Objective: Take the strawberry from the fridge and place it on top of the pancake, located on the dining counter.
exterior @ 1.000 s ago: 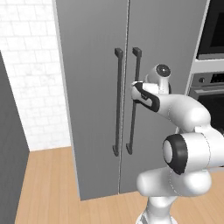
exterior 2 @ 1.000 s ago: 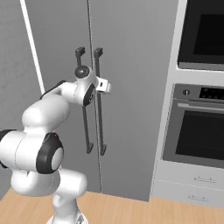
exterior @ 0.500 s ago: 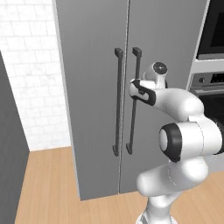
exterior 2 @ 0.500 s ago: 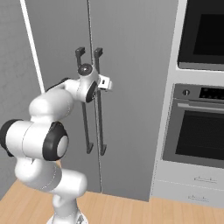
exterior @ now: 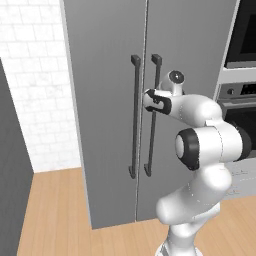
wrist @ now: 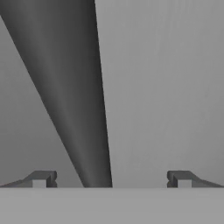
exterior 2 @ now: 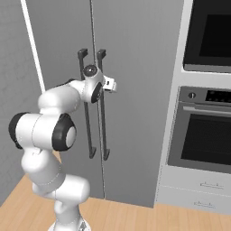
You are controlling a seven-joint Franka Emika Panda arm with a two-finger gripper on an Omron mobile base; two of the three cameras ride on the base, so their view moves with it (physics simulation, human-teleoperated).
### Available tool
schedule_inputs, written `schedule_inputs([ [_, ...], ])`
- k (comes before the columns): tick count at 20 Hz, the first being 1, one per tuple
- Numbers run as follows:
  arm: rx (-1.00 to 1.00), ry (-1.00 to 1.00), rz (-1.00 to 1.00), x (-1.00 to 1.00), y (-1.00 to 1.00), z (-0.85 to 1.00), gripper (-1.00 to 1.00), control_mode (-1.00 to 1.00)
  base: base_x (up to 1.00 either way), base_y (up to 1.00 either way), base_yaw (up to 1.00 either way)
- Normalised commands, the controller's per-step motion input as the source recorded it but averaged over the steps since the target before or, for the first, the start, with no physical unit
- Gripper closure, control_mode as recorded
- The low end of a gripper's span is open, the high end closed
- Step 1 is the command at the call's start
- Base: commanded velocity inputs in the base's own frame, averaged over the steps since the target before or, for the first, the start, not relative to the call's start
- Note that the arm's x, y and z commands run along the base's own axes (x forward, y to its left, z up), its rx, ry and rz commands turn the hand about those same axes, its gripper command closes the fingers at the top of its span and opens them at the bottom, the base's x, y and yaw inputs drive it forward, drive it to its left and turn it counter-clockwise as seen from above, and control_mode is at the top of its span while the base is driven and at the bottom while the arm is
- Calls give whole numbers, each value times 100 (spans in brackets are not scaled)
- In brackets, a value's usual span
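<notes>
A: Gripper [wrist: 111, 178] spread wide, right-door handle [wrist: 74, 96] passing between the fingertips [wrist: 41, 178], nearer the left one. Not clamped.

B: Change?

A: Over the last second the hand crept forward onto the bar; elbow swung across.

B: Fridge [exterior: 105, 60]?

A: Straight ahead, both doors closed. Strawberry presumably inside, unseen. My read: squeeze next, then pull.

- No readable text, labels, brands or nos. in any view from my end.
- fridge [exterior: 110, 100] doors: plain grey, no badge or sticker I can see.
- wall oven [exterior 2: 205, 131] control strip at upper edge: faint reddish marks on the display, too small/blurred to read.
- Hand cam: no writing.
</notes>
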Motion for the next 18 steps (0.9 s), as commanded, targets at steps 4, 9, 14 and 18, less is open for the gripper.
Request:
schedule_inputs([
  [4, 0, 0, 0, 38, 10, -18, -100, -100, 0, 0, 0],
  [9, 1, 0, 0, 43, 0, -11, -100, -100, 0, 0, 0],
  [14, 0, 0, 0, 48, 6, -22, 100, -100, 0, 0, 0],
  [18, 0, 0, 0, 48, 6, -21, 100, -100, 0, 0, 0],
])
